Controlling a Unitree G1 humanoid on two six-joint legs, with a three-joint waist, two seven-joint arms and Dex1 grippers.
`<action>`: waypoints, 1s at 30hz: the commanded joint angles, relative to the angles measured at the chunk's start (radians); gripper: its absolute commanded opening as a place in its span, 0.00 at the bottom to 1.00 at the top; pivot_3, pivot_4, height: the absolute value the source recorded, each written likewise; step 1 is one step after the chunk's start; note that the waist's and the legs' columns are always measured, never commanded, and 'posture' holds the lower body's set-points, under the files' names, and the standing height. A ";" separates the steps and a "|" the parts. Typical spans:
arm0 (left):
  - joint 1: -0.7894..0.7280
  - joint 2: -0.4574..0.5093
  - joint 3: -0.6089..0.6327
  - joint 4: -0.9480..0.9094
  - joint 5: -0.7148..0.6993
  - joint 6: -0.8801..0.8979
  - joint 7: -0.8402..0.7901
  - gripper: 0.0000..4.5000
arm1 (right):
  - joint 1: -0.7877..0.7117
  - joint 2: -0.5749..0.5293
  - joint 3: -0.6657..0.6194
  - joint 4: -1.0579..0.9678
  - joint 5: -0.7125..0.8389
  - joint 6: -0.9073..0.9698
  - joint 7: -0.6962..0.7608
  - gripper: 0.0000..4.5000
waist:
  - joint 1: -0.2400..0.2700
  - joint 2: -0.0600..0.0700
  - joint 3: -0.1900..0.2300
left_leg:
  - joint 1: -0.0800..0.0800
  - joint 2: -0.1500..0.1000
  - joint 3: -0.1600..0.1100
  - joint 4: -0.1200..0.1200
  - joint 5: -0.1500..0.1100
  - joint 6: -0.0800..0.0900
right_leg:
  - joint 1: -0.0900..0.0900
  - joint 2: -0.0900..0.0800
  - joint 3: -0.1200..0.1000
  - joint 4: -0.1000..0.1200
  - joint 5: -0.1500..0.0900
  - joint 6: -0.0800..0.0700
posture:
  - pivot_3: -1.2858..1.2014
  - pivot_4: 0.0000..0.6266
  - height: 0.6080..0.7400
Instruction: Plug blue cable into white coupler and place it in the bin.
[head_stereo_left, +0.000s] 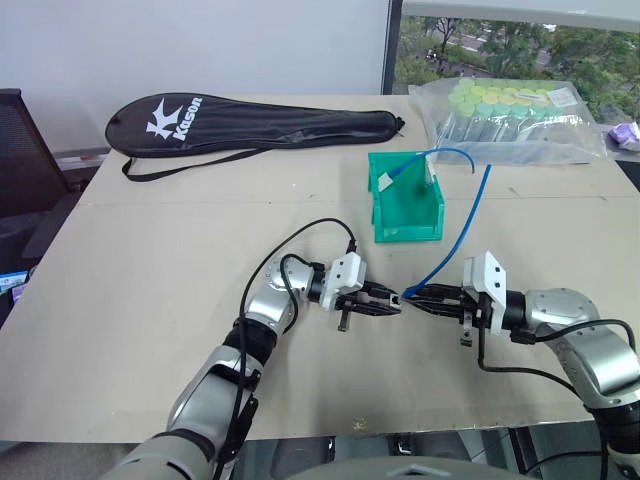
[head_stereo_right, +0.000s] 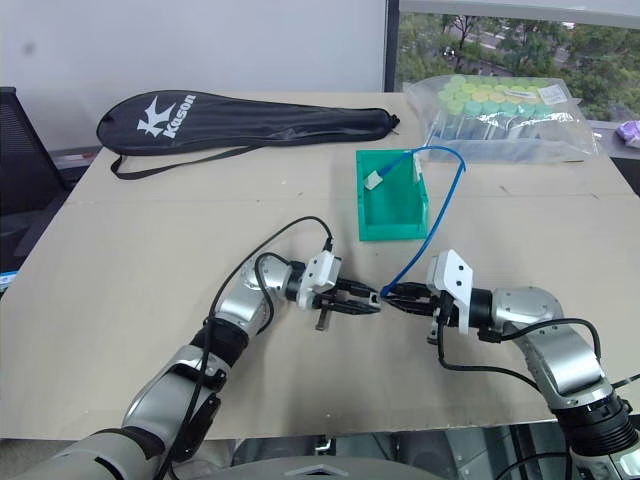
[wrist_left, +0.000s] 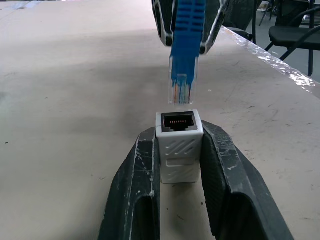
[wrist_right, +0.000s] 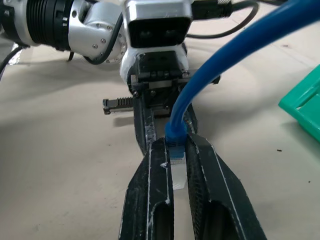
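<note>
Matte tan surface (head_stereo_left: 150, 300); left gripper (wrist_left: 180, 150) jaws clamp ribbed boxy white coupler (wrist_left: 179, 145); right gripper (wrist_right: 175, 155) jaws pinch glossy blue cable (wrist_right: 225, 65) behind clear plug, just short of socket.

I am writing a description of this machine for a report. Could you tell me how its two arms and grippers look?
Both arms have rounded silver-grey shells with black joint sections, and thin black cables loop loosely beside them. Each wrist carries a white boxy block. The left gripper and the right gripper each have two long, narrow black fingers, scuffed with pale marks. A small toothed black bar sticks out near the base of the left gripper.
</note>
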 joint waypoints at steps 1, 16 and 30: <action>0.010 -0.004 0.002 0.006 0.007 0.010 -0.014 0.11 | 0.007 0.004 0.022 -0.006 -0.041 -0.029 -0.007 0.00 | 0.000 0.000 0.000 | 0.000 0.000 0.000 0.000 0.000 0.000 | 0.000 0.000 0.000 0.000 0.000 0.000 | 0.52 0.24 1.00; 0.019 0.002 0.000 -0.021 0.009 0.034 -0.029 0.11 | -0.033 -0.016 0.054 0.023 -0.096 -0.020 0.004 0.00 | 0.000 0.000 -0.001 | 0.001 0.000 0.000 0.000 0.000 0.000 | 0.000 0.000 0.000 0.001 0.000 0.000 | 0.52 0.24 1.00; 0.044 0.009 -0.008 -0.043 0.012 0.039 -0.037 0.11 | -0.056 -0.031 0.037 0.027 -0.077 0.008 0.003 0.00 | -0.001 0.000 -0.001 | 0.001 0.000 0.000 0.000 0.000 0.000 | 0.000 0.000 0.000 0.001 0.000 0.000 | 0.52 0.24 1.00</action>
